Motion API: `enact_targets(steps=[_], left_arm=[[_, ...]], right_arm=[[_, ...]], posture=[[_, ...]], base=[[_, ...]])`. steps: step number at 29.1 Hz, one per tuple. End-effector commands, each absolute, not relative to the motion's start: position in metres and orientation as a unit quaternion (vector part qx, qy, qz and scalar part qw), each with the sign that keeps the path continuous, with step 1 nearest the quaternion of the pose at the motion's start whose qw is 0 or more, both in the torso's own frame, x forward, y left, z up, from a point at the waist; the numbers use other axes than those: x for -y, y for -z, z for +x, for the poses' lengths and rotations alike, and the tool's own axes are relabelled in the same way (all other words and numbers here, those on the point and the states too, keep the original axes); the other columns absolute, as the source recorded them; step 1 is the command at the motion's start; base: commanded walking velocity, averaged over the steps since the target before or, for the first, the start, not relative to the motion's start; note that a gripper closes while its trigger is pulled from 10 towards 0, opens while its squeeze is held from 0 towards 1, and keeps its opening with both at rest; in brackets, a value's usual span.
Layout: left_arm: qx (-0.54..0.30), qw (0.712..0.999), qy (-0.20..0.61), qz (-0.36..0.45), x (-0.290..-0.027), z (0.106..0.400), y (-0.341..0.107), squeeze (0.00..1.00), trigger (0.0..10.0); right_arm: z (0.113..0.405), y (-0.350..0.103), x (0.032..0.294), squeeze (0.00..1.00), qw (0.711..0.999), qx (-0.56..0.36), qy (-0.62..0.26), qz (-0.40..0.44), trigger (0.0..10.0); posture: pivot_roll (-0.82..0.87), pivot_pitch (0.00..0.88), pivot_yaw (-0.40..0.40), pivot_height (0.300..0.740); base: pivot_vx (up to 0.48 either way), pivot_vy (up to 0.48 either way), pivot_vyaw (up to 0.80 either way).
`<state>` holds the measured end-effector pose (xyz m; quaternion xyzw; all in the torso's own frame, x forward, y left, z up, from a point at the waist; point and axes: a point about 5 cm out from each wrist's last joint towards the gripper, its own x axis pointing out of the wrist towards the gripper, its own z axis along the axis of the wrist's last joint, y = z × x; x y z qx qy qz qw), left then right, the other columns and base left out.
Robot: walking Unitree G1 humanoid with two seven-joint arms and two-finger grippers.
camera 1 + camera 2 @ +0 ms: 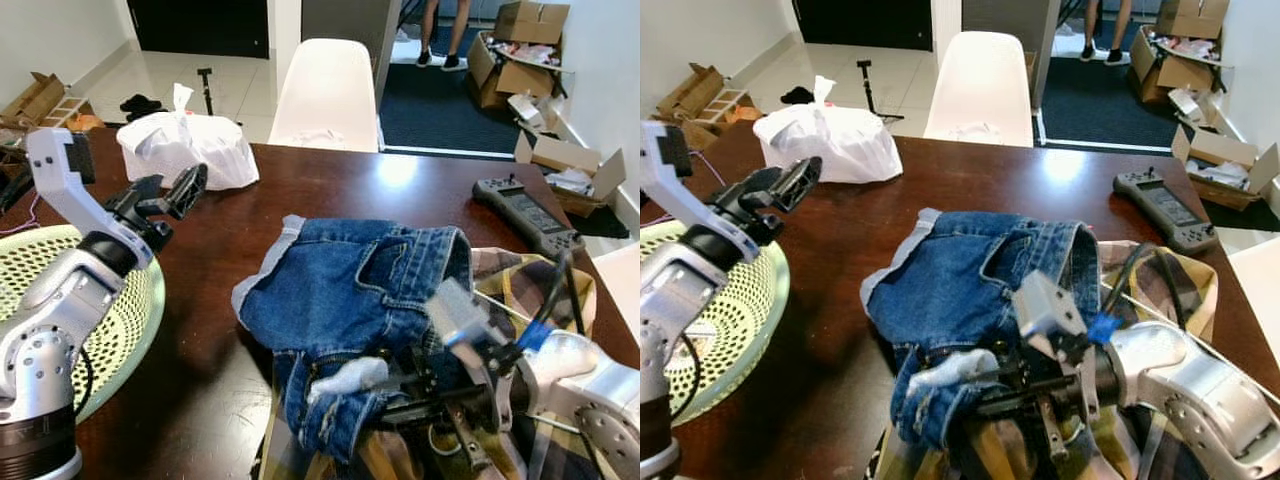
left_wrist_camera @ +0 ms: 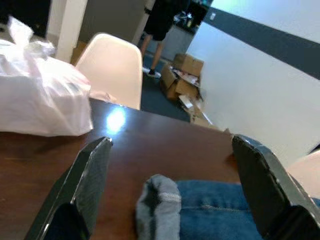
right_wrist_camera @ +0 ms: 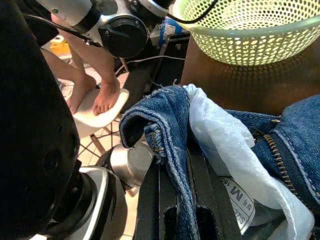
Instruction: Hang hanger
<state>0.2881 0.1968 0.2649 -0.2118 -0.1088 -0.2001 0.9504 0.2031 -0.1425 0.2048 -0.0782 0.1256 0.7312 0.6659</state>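
A pair of blue denim shorts [image 1: 360, 290] lies rumpled on the dark brown wooden table [image 1: 230, 240], and everything else is placed from it. The right gripper [image 1: 1015, 395] sits at the near edge of the shorts, its two black fingers [image 3: 172, 200] clenched on a fold of denim with the white pocket lining [image 3: 225, 150] (a size label marked M shows on it) bunched against them. No separate hanger can be made out; the shorts are the only thing held. Under and to the right of the shorts is a plaid cloth [image 1: 540, 285] in tan and dark checks. To the left of the shorts, raised above the table, the left gripper [image 1: 165, 195] hangs with its fingers [image 2: 90, 175] spread wide and nothing between them, pointing toward the shorts' grey leg hem [image 2: 160, 205]. Further left of the shorts is a pale green perforated plastic basket [image 1: 130, 300] at the table's corner. Beyond the shorts, at the far-left part of the table, rests a white plastic bag [image 1: 190, 145]; a white moulded chair [image 1: 325, 95] stands behind the far edge. To the far right of the shorts lies a dark grey handheld controller [image 1: 525, 215]. A person's legs [image 1: 445, 30] stand in the doorway beyond, beside cardboard boxes [image 1: 520, 45].
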Motion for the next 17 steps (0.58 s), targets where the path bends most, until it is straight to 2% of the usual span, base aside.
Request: enact_targets(steps=[1,5,6,7,8,10,15,17], left_arm=[[0.101,0.941,0.249,-0.204,-0.179,0.286,-0.267,0.0,10.0],[0.1,0.938,0.265,-0.198,-0.174,0.287,-0.269,0.0,10.0],[0.103,0.935,0.277,-0.196,-0.169,0.289,-0.273,0.0,10.0],[0.103,0.935,0.277,-0.196,-0.169,0.289,-0.273,0.0,10.0],[0.103,0.933,0.287,-0.191,-0.164,0.291,-0.275,0.0,10.0],[0.098,0.933,0.298,-0.173,-0.158,0.293,-0.275,0.0,10.0],[0.094,0.934,0.308,-0.156,-0.152,0.294,-0.273,0.0,10.0],[0.089,0.933,0.325,-0.129,-0.142,0.296,-0.273,0.0,10.0]], right_arm=[[0.195,-0.191,0.137,0.0,0.652,-0.155,-0.734,-0.11,0.0],[0.196,-0.186,0.136,0.0,0.655,-0.164,-0.727,-0.128,0.0],[0.203,-0.185,0.132,1.0,0.68,-0.152,-0.706,-0.126,10.0],[0.203,-0.185,0.132,1.0,0.68,-0.152,-0.706,-0.126,10.0],[0.207,-0.188,0.129,1.0,0.697,-0.135,-0.697,-0.103,10.0],[0.206,-0.195,0.128,1.0,0.705,-0.114,-0.696,-0.068,10.0],[0.201,-0.2,0.129,1.0,0.697,-0.102,-0.708,-0.042,10.0],[0.197,-0.211,0.131,1.0,0.688,-0.069,-0.723,0.005,10.0]], posture=[[0.03,0.148,-0.01,0.74],[0.03,0.148,-0.01,0.74],[0.03,0.149,-0.003,0.74],[0.03,0.149,-0.003,0.74],[0.03,0.149,-0.003,0.74],[0.03,0.153,-0.001,0.74],[0.03,0.153,-0.001,0.74],[0.02,0.154,-0.001,0.74]], base=[[0.0,0.0,0.0],[0.0,0.0,0.0],[0.0,0.0,0.0],[0.0,0.0,0.0],[0.0,0.0,0.0],[0.0,0.0,0.0],[0.0,0.0,0.0],[0.0,0.0,0.0]])
